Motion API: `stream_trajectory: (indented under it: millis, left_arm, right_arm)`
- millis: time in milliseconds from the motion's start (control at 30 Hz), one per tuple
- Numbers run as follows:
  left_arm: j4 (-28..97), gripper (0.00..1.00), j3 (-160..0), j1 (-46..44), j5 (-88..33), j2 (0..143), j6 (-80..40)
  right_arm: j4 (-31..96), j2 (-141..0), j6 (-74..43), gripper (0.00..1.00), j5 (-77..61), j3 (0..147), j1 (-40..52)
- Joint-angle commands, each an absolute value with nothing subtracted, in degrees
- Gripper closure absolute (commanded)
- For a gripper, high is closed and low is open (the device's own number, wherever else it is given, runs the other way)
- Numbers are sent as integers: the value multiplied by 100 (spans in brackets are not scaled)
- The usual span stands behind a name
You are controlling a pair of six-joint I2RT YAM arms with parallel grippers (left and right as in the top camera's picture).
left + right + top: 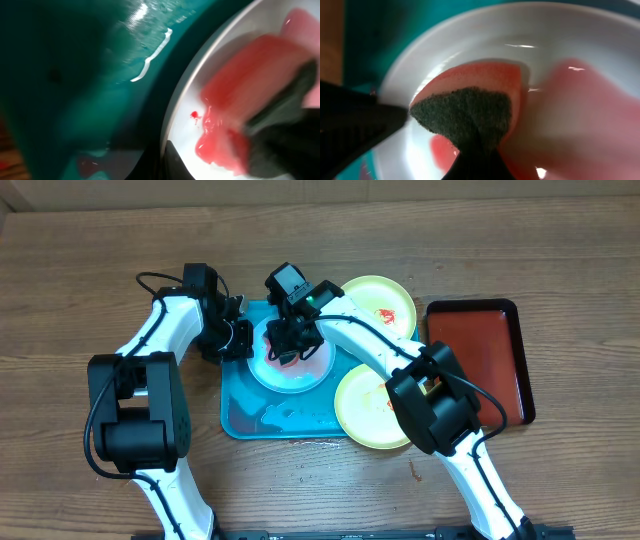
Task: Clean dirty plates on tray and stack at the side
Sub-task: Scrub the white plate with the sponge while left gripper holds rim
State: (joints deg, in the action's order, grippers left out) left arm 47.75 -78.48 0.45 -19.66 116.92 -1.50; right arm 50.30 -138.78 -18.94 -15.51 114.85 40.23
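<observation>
The right tool (287,352) hangs over the white plate (305,376) on the tray (250,416), left tool (243,338) at its rim.

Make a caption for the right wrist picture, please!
The right gripper holds a pink, dark-topped sponge against a wet, red-smeared plate.

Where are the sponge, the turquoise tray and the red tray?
sponge (465,115): right wrist view, dark scouring face.
turquoise tray (300,425): overhead view, bare floor near front rim.
red tray (478,360): overhead view, middle of floor.

Overhead view is sharp and evenly lit, with soft shadows on the surface (80,240). Wrist views are blurred close-ups; white glare streaks the wet tray (100,50) and plate (530,30).
</observation>
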Motion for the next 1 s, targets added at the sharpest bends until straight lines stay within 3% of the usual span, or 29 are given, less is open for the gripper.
stream_trajectory:
  millis: [0,267,533,733,967]
  left_arm:
    - [4790,96,-7806,-25,-2600,11775,23]
    - [4727,96,-7806,30,-2488,11775,1]
    - [4709,96,-7806,307,-2486,11775,-43]
    - [4733,96,-7806,425,-2425,11775,-34]
    - [4814,96,-7806,405,-2383,11775,5]
  right_arm:
    - [5148,-14029,-1730,96,-2329,11559,4154]
    - [6066,-13990,-1712,96,-2080,11581,4012]
    - [7199,-13957,-1710,96,207,12267,3813]
    - [6879,-14003,-1710,96,858,12226,3817]
    - [6025,-14215,-1712,96,193,12219,3854]
